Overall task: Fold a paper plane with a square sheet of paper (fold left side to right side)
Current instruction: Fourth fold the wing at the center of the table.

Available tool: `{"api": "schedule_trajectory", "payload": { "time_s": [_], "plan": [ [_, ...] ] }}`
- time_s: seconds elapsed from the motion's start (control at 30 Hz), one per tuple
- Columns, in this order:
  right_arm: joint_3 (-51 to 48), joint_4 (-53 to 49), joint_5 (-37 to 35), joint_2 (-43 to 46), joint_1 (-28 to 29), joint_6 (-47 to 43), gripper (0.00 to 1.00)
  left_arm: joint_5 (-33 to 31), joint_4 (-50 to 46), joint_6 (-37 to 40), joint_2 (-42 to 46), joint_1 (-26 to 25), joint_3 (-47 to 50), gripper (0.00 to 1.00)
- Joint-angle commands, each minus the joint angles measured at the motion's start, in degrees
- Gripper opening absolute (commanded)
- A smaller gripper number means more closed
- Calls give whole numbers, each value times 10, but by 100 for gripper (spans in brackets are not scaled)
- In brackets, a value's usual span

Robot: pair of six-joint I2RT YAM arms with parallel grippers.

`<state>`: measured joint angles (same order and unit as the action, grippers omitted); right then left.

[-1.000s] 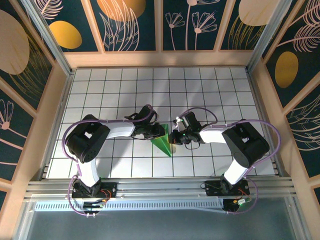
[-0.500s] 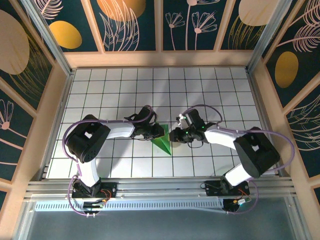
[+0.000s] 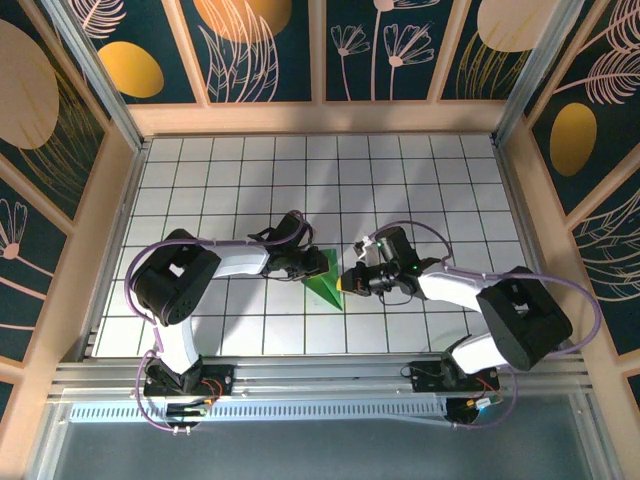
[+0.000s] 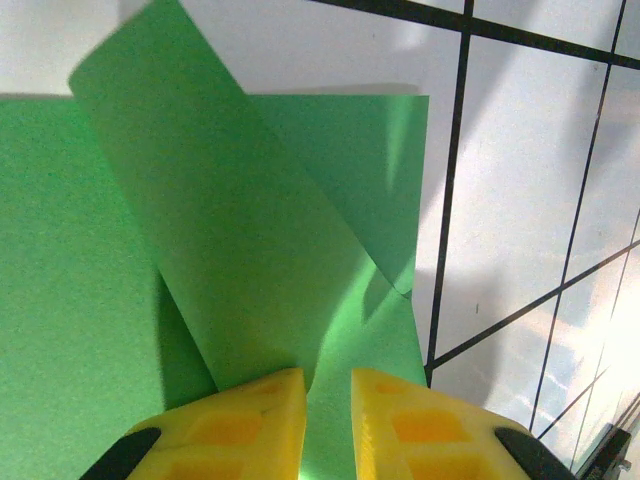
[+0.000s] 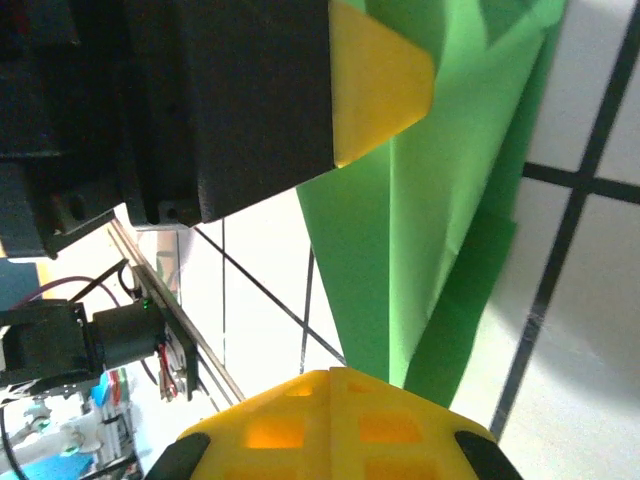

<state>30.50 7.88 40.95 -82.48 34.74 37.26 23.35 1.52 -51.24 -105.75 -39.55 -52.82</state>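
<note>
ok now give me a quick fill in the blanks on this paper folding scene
The sheet of paper is bright ___.
The left gripper has fingers coloured ___.
The table has tiles that are ___ with dark lines.
The right gripper has jaws that are ___.
Missing: green, yellow, white, shut.

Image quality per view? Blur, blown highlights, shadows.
Top external: sharp, even light, soft arm shadows on the tiles near the paper. Left wrist: paper crisp, its raised flap throws a dark shadow on the layer below, left fingers soft. Right wrist: tiles nearly blown out white, right fingers out of focus.
</note>
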Motion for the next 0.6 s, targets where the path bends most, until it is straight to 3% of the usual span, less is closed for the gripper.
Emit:
{"api": "schedule_trajectory", "payload": {
  "time_s": [0.0,0.57],
  "plan": [
    [-9,56,31,-19,11,26,1,-20,-22,2,-9,-1,14,21],
    [-37,118,26,-67,46,57,1,-18,-15,-7,-6,-1,20,21]
  ]
}}
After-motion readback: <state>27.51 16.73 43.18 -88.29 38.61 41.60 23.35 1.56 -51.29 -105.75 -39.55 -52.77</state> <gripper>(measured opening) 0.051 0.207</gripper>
